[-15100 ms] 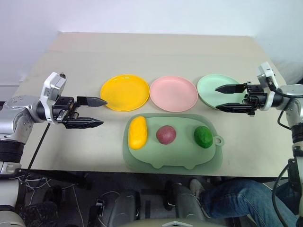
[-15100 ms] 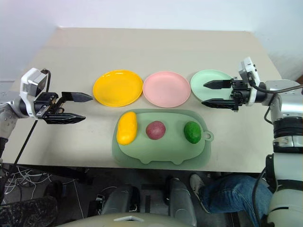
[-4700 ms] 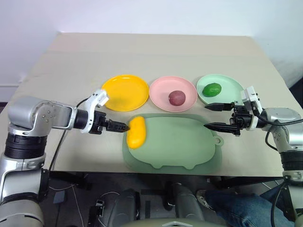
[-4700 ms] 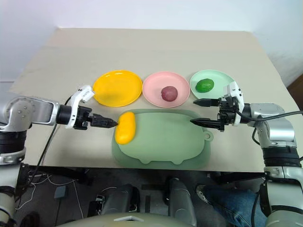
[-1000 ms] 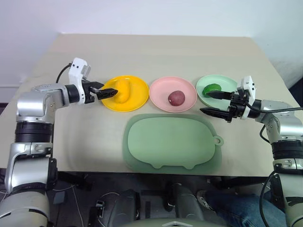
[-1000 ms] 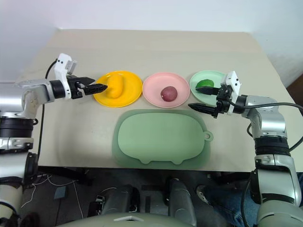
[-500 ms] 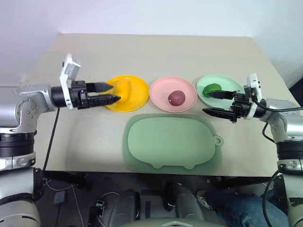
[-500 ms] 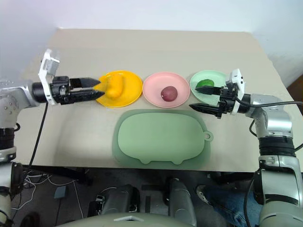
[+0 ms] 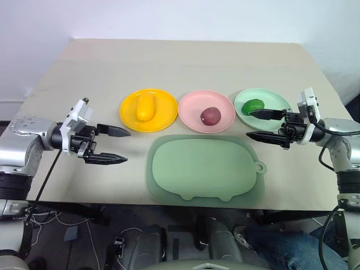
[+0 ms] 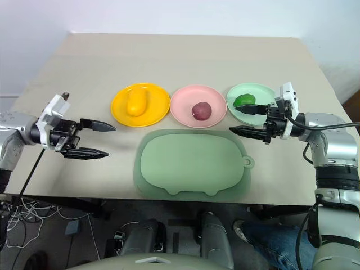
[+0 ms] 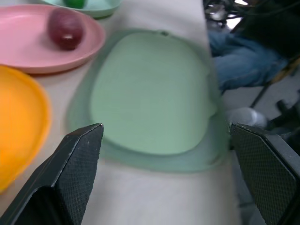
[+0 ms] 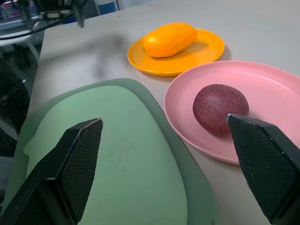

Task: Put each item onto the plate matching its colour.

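A yellow oblong piece (image 9: pixel 145 107) lies on the yellow plate (image 9: pixel 163 114). On the pink plate (image 9: pixel 191 113) in the middle rests the dark reddish-purple round piece (image 9: pixel 210 116). The glossy green oval piece (image 9: pixel 252 105) sits on the mint green plate (image 9: pixel 242 111). My left gripper (image 9: pixel 121 146) hovers open and empty over bare table, left of the yellow plate. To the right, my right gripper (image 9: pixel 251 125) is open and empty at the near edge of the mint plate, pointing left.
The large sage-green pig-shaped tray (image 9: pixel 205 167) lies bare near the table's front edge, between the two grippers. The beige table (image 9: pixel 185 62) stretches wide behind the plates. A person's jeans-clad leg (image 9: pixel 287 247) shows below the front edge.
My left gripper has drawn back from the yellow plate toward the left front and rolled, leaving the yellow piece lying on the plate. The right gripper has shifted slightly toward the right.
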{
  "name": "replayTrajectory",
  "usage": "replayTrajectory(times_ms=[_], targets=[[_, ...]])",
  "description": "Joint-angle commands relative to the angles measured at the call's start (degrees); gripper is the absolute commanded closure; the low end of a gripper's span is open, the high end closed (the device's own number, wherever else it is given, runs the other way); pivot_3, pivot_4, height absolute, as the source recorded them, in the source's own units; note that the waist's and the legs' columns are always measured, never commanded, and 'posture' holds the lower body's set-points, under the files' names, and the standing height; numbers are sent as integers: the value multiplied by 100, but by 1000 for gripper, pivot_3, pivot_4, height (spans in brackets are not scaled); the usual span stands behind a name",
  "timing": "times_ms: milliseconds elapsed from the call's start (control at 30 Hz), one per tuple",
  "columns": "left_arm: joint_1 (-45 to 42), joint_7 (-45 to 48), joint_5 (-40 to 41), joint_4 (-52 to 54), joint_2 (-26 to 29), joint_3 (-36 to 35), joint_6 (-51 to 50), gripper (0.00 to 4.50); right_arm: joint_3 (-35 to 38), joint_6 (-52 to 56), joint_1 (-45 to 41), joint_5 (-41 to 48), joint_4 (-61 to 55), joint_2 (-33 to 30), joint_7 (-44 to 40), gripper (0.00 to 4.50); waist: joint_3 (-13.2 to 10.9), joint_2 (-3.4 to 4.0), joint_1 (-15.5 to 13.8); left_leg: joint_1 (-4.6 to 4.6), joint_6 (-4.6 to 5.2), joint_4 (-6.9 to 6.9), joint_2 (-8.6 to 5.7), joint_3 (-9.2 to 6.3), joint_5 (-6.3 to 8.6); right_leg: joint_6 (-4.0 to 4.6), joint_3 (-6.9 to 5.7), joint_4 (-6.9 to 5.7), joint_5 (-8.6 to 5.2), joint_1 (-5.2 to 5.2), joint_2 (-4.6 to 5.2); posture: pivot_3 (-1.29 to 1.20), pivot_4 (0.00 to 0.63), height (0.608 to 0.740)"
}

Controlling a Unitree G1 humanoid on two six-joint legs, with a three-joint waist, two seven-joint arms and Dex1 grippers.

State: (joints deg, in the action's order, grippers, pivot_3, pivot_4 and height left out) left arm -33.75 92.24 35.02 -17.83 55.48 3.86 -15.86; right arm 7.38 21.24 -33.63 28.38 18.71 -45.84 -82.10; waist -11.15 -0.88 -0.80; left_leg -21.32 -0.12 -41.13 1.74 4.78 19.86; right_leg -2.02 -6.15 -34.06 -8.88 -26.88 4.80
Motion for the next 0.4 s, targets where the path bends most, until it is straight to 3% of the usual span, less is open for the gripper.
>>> replayTrajectory(times_ms=[33,400], targets=[[-405,26,214,-272,222,58,296,15,7,28,-290,65,-87,-5,-58,0,0,0,8,-2,0,-1,0,0,0,0,0,-2,1,0,0,0,150,740],[105,14,379,338,204,-502,-245,15,-171,-188,-492,-87,319,220,-146,0,0,1,24,-2,-2,4,4,3,-1,0,0,-5,0,-2,-6,0,150,740]])
